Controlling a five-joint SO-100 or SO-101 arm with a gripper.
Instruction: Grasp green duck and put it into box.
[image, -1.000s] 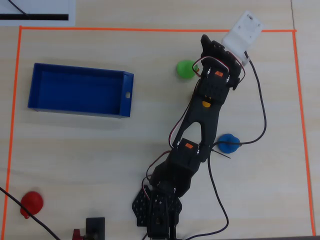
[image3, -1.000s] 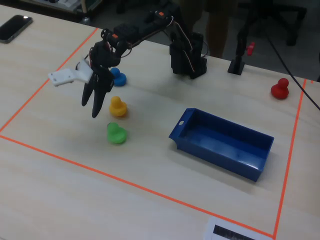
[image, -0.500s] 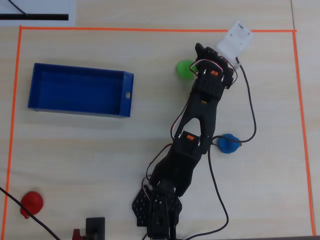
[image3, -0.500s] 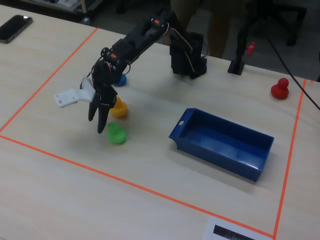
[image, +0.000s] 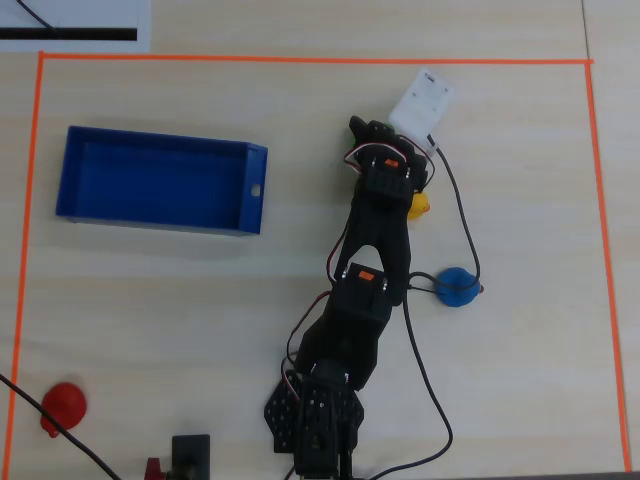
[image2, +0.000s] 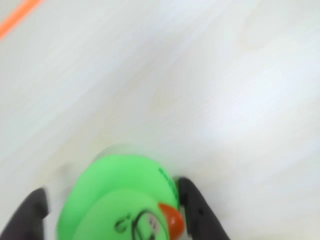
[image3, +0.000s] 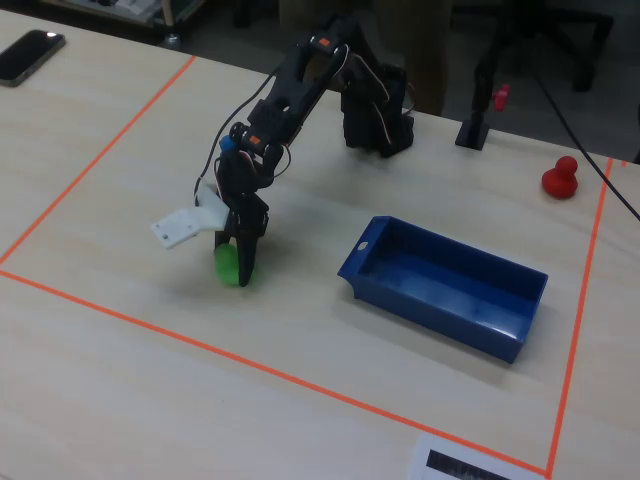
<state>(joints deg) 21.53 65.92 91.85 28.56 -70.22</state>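
Observation:
The green duck (image2: 120, 200) fills the bottom of the wrist view, beak to the right, resting on the table. It sits between my gripper's (image2: 110, 187) two black fingers. The right finger (image2: 195, 210) touches the duck by its beak. The left finger (image2: 30, 215) stands a small gap away from it. In the fixed view the gripper (image3: 240, 262) points down at a slant over the duck (image3: 230, 266), left of the blue box (image3: 430, 305). In the overhead view the arm hides the duck, and the box (image: 250, 190) lies empty at the left.
A yellow duck (image: 420, 205) and a blue duck (image: 458, 287) lie right of the arm. A red duck (image: 62, 403) sits at the lower left. Orange tape (image: 300, 58) frames the work area. The white camera mount (image3: 185, 228) sticks out beside the gripper.

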